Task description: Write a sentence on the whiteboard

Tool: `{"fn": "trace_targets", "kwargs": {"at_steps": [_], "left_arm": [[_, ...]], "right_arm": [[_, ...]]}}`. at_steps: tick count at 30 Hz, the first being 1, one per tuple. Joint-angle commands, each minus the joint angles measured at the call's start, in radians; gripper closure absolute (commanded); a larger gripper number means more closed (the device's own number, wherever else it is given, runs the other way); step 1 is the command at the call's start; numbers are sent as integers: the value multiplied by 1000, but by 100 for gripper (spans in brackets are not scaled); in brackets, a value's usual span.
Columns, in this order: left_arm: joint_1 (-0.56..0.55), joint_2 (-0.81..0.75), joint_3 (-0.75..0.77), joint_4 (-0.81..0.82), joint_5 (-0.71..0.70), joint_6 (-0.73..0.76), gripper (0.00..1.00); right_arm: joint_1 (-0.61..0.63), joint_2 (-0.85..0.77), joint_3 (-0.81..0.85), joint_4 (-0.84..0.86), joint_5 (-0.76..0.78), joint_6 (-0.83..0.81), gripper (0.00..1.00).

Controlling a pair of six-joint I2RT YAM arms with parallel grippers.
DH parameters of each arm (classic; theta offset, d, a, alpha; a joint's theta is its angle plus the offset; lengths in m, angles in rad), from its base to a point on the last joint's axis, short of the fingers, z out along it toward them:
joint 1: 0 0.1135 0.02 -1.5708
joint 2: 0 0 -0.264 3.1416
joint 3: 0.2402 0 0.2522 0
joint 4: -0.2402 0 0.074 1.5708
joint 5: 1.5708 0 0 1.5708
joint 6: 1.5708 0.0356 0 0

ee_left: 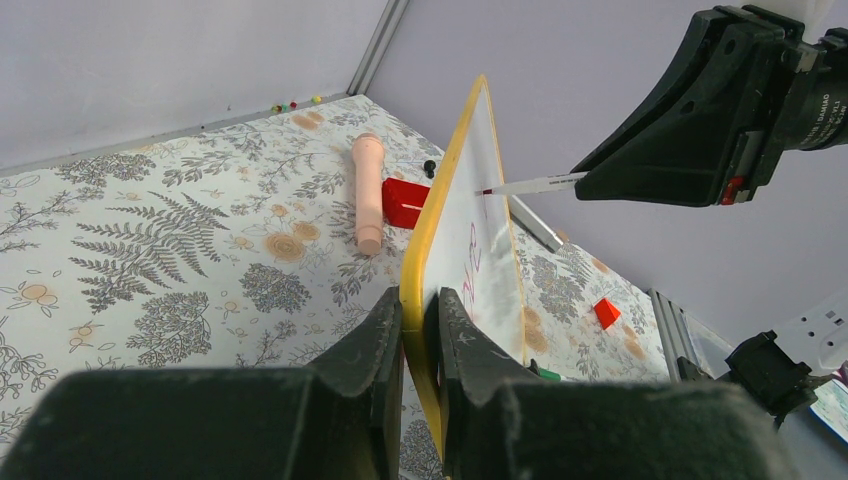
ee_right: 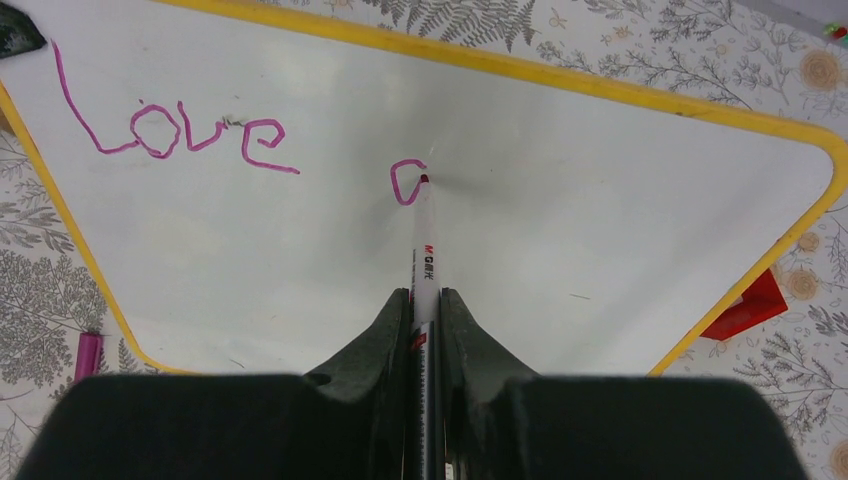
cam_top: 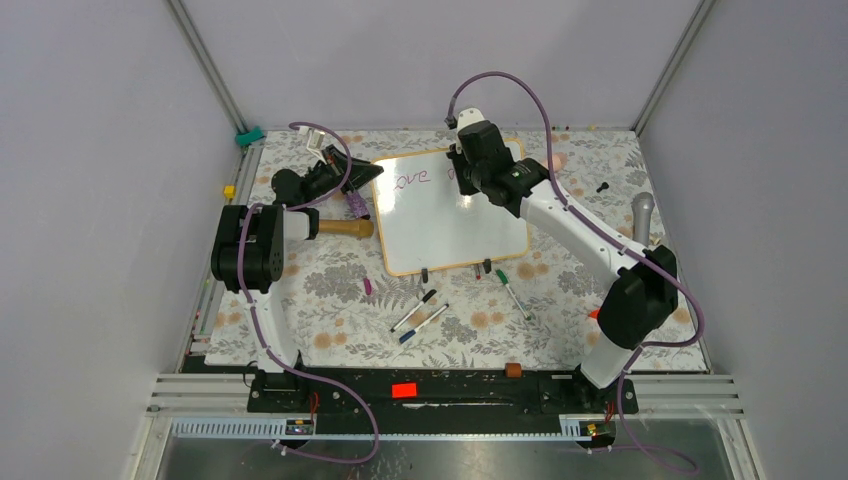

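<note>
Whiteboard (cam_top: 450, 232) on table (cam_top: 325, 292), sentence (cam_top: 412, 180) on its far part, markers (cam_top: 414, 311) before it, handle (cam_top: 345, 228) at its left.

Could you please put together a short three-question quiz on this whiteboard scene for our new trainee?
1. True or false: the right gripper is shut on a slim white marker pen whose tip touches the glossy white, yellow-framed whiteboard.
2. Which word is complete in the purplish-pink handwriting? A) all B) Love C) you
3. Fill in: the left gripper clamps the whiteboard's ____.
Key: 1 true; 2 B; 3 edge.
</note>
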Motion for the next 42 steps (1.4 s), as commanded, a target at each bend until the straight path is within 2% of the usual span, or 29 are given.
{"fn": "trace_targets", "kwargs": {"at_steps": [1,20,42], "left_arm": [[-36,24,-34,23,125,129,100],[-36,25,-33,24,126,128,100],[-34,26,-32,24,124,126,100]], "right_arm": [[-17,26,45,20,45,-7,100],[-21,4,-2,-13,-4,17,100],[-20,-28,-26,-56,19,-4,100]]}}
